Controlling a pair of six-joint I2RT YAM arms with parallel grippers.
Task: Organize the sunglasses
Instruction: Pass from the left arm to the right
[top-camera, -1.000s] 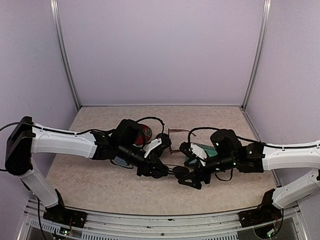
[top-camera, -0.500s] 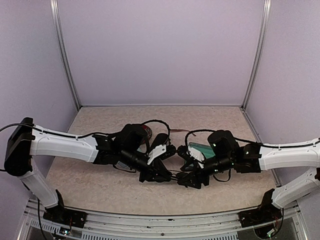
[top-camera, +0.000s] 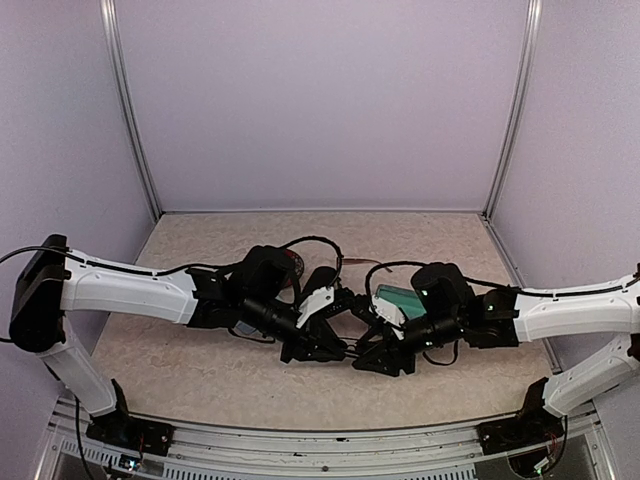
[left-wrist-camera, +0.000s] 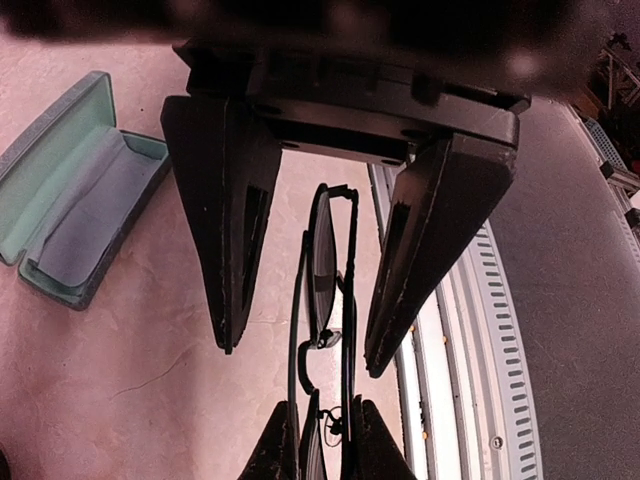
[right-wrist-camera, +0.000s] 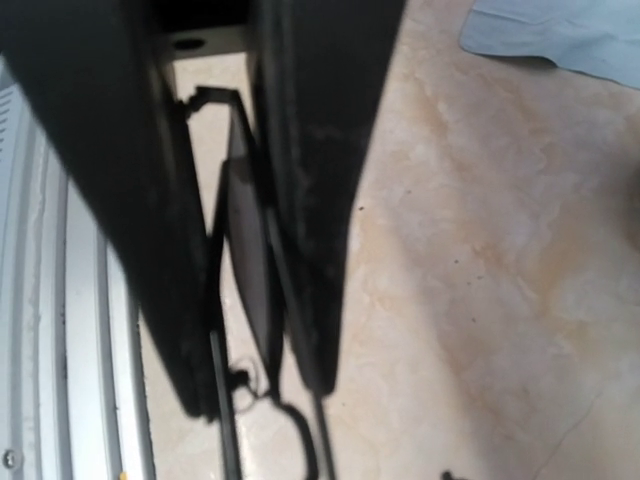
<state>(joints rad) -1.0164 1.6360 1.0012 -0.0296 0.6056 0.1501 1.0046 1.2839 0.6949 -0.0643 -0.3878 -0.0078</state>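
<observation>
Top external, item list: tabletop (top-camera: 190, 375), beige, marbled, matt; walls (top-camera: 320, 100), pale lilac on three sides; metal uprights (top-camera: 131, 110) in the back corners; slotted metal rail (top-camera: 300, 433) along the near edge. My two arms meet mid-table, toward the front. Black sunglasses (left-wrist-camera: 326, 272): folded, seen edge-on, running from left gripper (left-wrist-camera: 300, 360) to right gripper (right-wrist-camera: 258, 395). Left fingers (left-wrist-camera: 225, 220) stand a little apart w/ bare tabletop showing each side of the frame; whether they grip it I cannot tell. Right fingers (right-wrist-camera: 310, 180) sit v. close on both faces of one lens; clamped or not, cannot tell. Open case (left-wrist-camera: 60, 175): grey-blue w/ teal lining, flat on the tabletop, apart from the glasses, light-blue cloth (left-wrist-camera: 95, 215) inside. 2nd cloth (right-wrist-camera: 560, 35): on the tabletop beyond my right fingers. Reddish-brown sunglasses (top-camera: 358, 262): only a thin arm shows, just behind the grippers.
</observation>
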